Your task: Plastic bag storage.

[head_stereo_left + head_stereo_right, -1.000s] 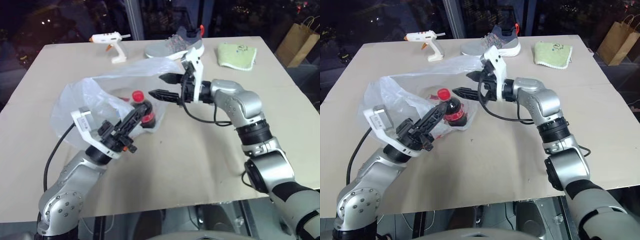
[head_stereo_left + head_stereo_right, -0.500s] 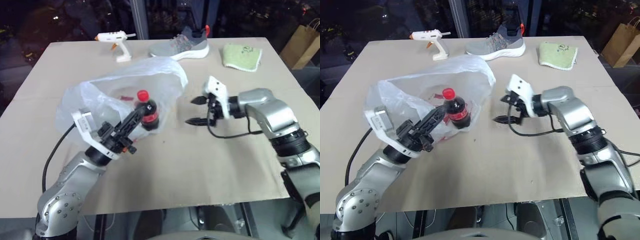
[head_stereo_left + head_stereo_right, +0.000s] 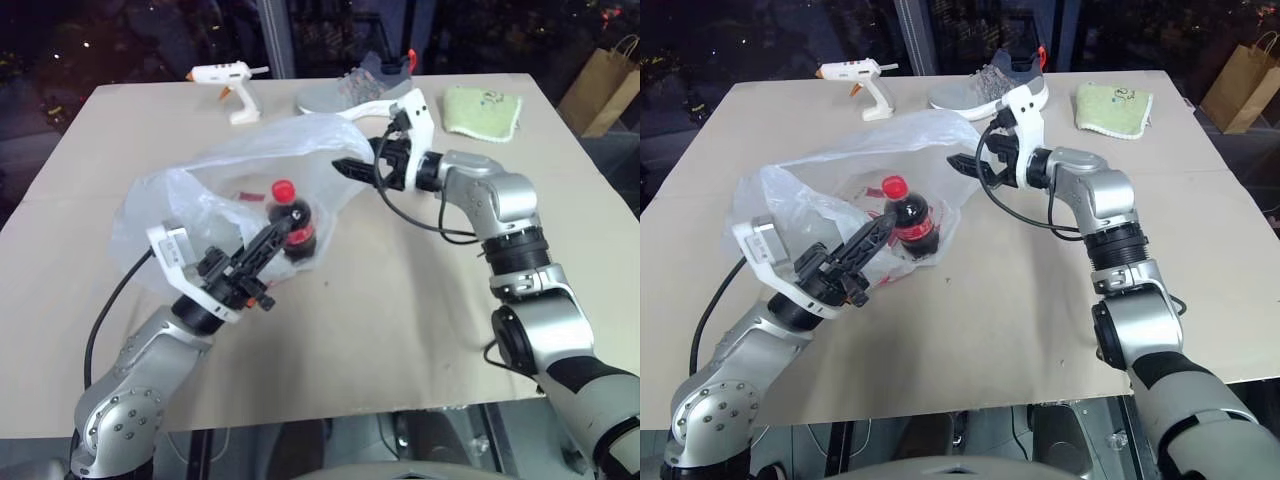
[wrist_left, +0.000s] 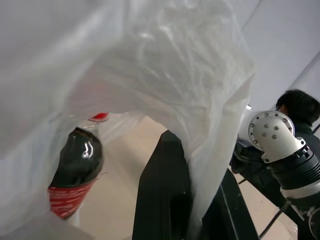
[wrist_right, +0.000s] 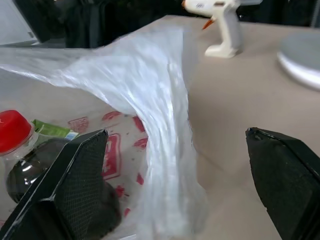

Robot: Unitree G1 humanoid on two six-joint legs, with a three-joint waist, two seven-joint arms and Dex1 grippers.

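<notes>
The plastic bag (image 3: 200, 190) lies open on the table (image 3: 400, 330), translucent white with red printed squares. Inside it stands a dark cola bottle (image 3: 295, 225) with a red cap. My left gripper (image 3: 268, 243) is shut on the bag's near edge; the left wrist view shows the film pinched beside a black finger (image 4: 165, 195), with the bottle (image 4: 75, 170) beyond. My right gripper (image 3: 355, 155) stands open at the bag's far right rim. In the right wrist view that rim (image 5: 167, 115) runs between the two spread fingers (image 5: 75, 190).
A white glue gun (image 3: 228, 85), a grey shoe (image 3: 350, 92) and a green cloth (image 3: 483, 110) lie along the table's far edge. A brown paper bag (image 3: 605, 85) stands off the table at the far right.
My right gripper, which had drawn away to the right of the bag half a second ago, has swung back up to the bag's far right rim, still open. The left arm has kept still.
</notes>
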